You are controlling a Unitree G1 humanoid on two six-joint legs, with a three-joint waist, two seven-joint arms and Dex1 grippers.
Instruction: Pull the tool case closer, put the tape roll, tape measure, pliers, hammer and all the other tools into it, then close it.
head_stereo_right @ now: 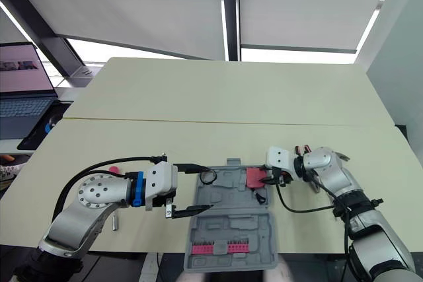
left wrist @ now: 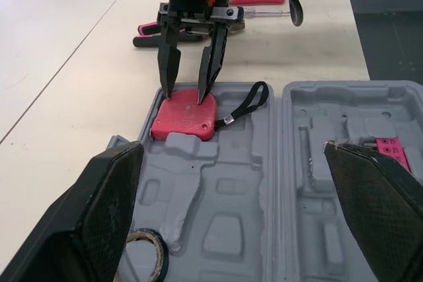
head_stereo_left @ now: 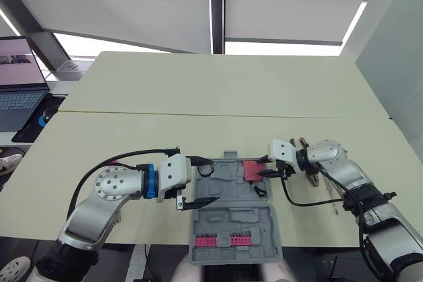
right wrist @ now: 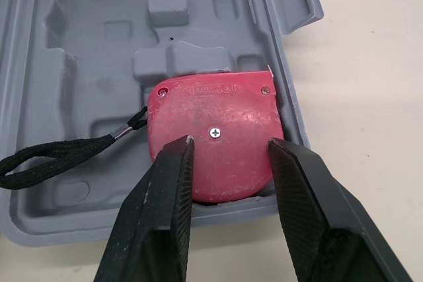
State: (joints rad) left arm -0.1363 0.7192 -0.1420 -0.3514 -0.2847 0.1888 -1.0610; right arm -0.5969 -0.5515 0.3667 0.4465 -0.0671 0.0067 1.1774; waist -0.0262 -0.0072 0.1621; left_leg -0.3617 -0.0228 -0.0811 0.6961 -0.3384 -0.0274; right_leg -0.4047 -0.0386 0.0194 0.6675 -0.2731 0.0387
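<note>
Case point(head_stereo_left: 238, 221): one tape measure point(head_stereo_left: 252, 169), one tape roll point(head_stereo_left: 205, 170).

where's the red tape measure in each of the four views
Left eye view: tape measure in the tool case's far right corner, at the right tool.
Right eye view: tape measure, same corner.
Left wrist view: tape measure beneath the right tool.
Right wrist view: tape measure between the fingers.
Shared landmark: its black strap.
</note>
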